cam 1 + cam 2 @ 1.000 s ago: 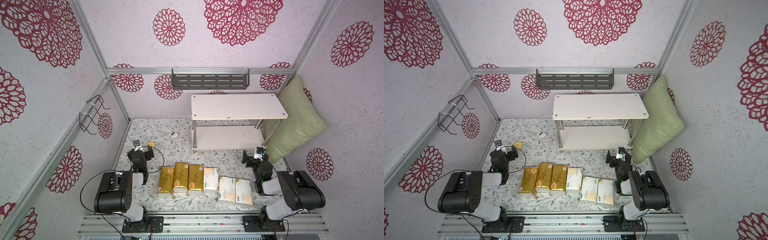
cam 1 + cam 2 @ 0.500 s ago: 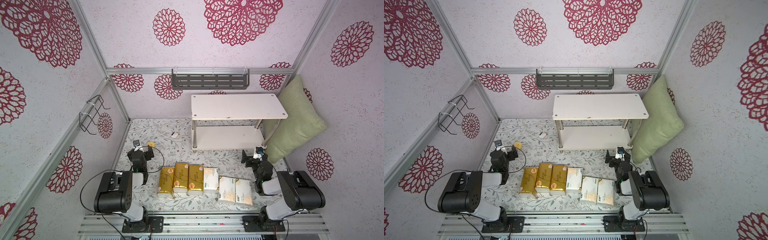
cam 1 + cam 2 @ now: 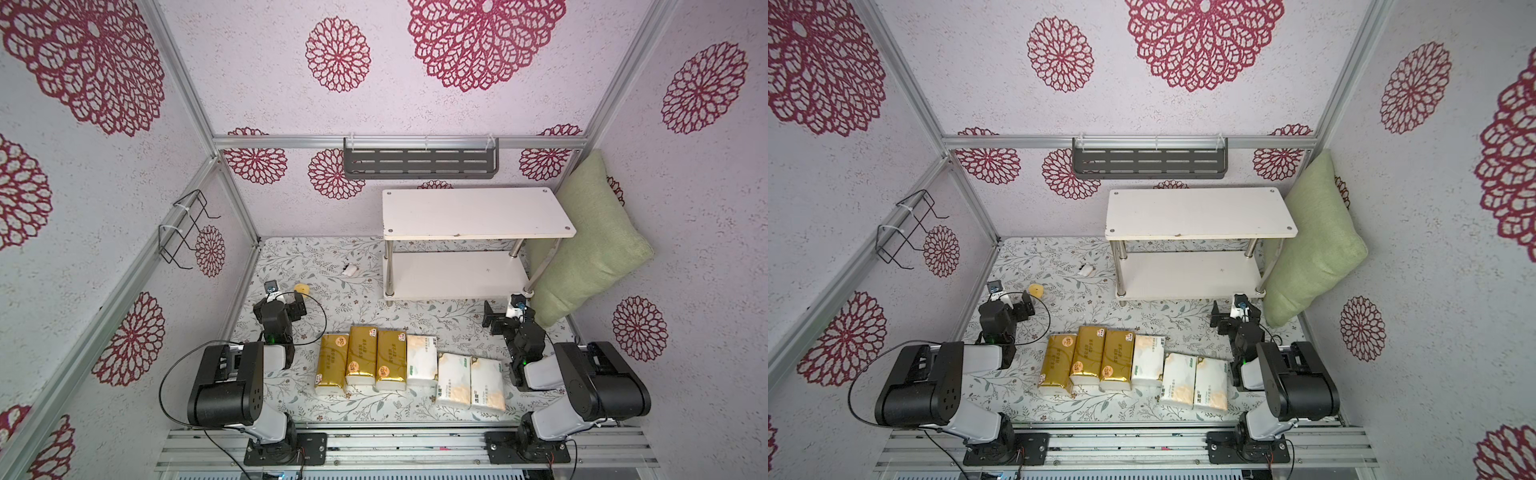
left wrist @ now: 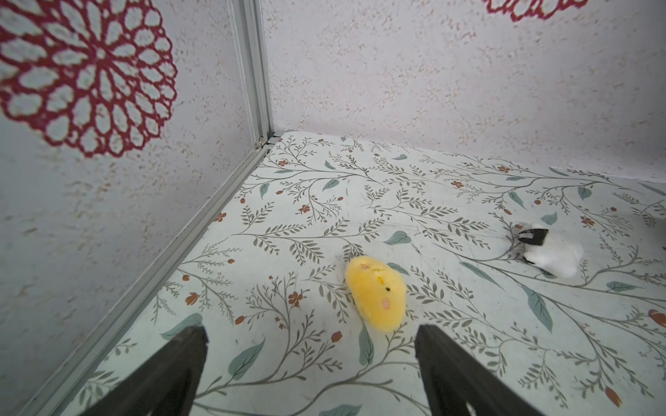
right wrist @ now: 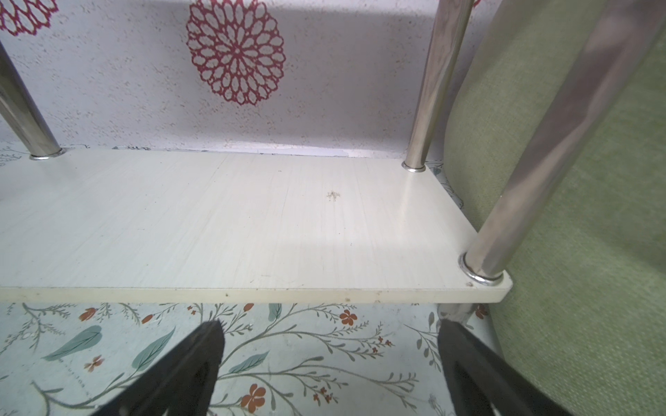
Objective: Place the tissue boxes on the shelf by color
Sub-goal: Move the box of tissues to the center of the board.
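I'm watching both top views. All six tissue packs are lying flat on the floral mat (image 3: 365,257) in a row running from 9 to 3 o'clock. The row is sitting toward 6 o'clock from the shelf (image 3: 478,214) and apart from it.

The three gold packs (image 3: 362,353) are sitting side by side at the 9 o'clock end, touching one another. The three white packs (image 3: 453,382) are carrying the row on toward 3 o'clock. The first is pressing against the last gold one, and the other two are paired up a little nearer 6 o'clock.

My left gripper (image 4: 311,331) is poised low over the mat at 10 o'clock of the row, jaws spread wide and gripping nothing. Through its wrist camera I'm seeing a yellow plush toy (image 4: 376,293) lying just beyond the fingertips, with a small white toy (image 4: 551,254) farther off.

My right gripper (image 5: 331,326) is pointing at the shelf's lower board (image 5: 234,216), near its front edge at the 3 o'clock end. Its jaws are released wide and carrying nothing. The green pillow (image 3: 582,249) is leaning just beside the shelf at its 3 o'clock side.
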`<state>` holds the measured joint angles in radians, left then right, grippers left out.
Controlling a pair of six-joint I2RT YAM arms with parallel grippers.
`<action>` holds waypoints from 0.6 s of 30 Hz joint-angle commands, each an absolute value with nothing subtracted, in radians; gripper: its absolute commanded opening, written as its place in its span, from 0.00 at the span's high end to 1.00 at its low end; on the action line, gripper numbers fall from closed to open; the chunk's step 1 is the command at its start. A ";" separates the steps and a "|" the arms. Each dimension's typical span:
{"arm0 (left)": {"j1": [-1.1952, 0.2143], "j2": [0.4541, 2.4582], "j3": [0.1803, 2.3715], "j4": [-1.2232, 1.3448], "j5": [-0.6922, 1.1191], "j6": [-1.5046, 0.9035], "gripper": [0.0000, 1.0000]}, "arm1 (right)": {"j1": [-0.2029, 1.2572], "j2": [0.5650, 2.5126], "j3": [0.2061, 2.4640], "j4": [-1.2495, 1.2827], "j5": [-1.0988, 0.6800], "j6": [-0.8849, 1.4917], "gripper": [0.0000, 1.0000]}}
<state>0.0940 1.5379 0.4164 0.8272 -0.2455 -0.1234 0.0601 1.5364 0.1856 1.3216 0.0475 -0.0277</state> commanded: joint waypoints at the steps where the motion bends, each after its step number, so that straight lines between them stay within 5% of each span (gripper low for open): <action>1: 0.084 1.461 0.468 0.723 -0.276 -0.119 0.03 | 0.065 1.483 0.203 1.319 0.046 -0.043 0.01; 11: 0.022 1.290 0.645 0.373 -0.442 -0.150 0.03 | 0.104 1.365 0.215 1.195 0.107 -0.059 0.01; 18: -0.027 1.227 0.753 0.195 -0.554 -0.079 0.03 | 0.156 1.259 0.356 0.805 0.162 -0.035 0.01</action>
<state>-0.0177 1.2480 0.7338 0.3061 -0.4976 -0.0948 0.1314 1.3090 0.2813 0.9936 0.1120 -0.0360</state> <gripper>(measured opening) 0.975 0.992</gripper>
